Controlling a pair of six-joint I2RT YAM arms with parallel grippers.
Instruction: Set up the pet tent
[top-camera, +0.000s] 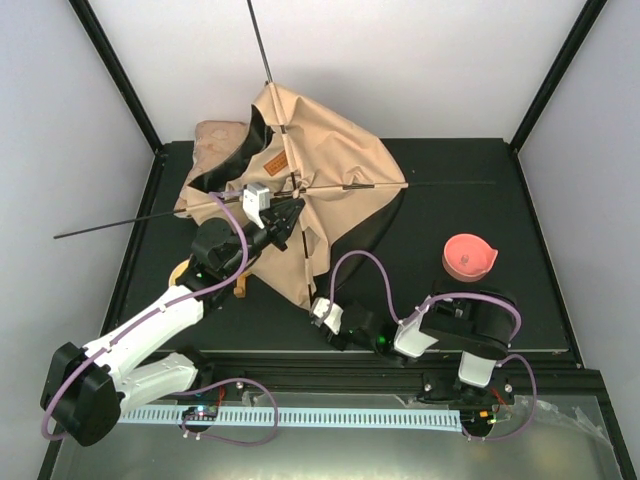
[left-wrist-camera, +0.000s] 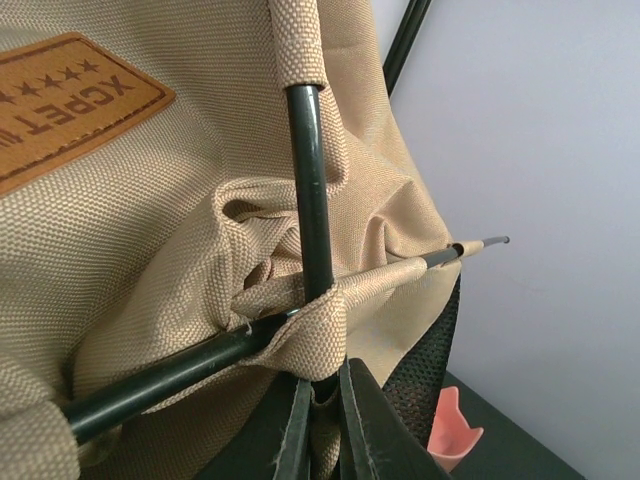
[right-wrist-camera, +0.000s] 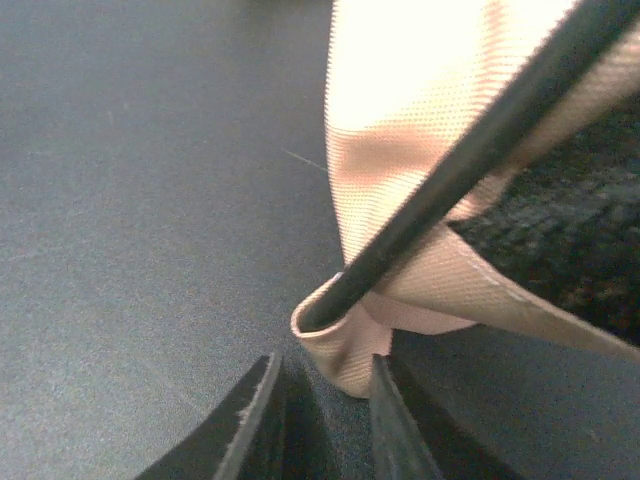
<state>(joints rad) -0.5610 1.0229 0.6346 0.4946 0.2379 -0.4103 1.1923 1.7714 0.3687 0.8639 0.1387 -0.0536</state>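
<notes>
Left gripper (left-wrist-camera: 325, 385): jaws closed tight on a webbing loop of the pet tent (top-camera: 340, 160), at the point where the two poles cross.
Cushion (top-camera: 218, 135): at 10 o'clock on the table (top-camera: 470, 205), partly under the tent's back edge.
Leather label (left-wrist-camera: 60, 110): stitched to the canvas at 10 o'clock from the pole crossing.
Pet tent: lies crumpled over the table's 11 o'clock area, tan side up, with black lining showing at its left edge and its near corner reaching toward 6 o'clock.
Poles (left-wrist-camera: 312, 190): one runs from 9 o'clock to 3 o'clock and overhangs the table's left edge; the other points up toward 12 o'clock.
Right gripper (right-wrist-camera: 325, 375): jaws set narrow, low over the table at 6 o'clock; the tent's corner pocket, with a pole end in it, sits between the fingertips. It is not yet firmly held.
Pink cup (top-camera: 468, 258): at 3 o'clock, well apart from the tent.
</notes>
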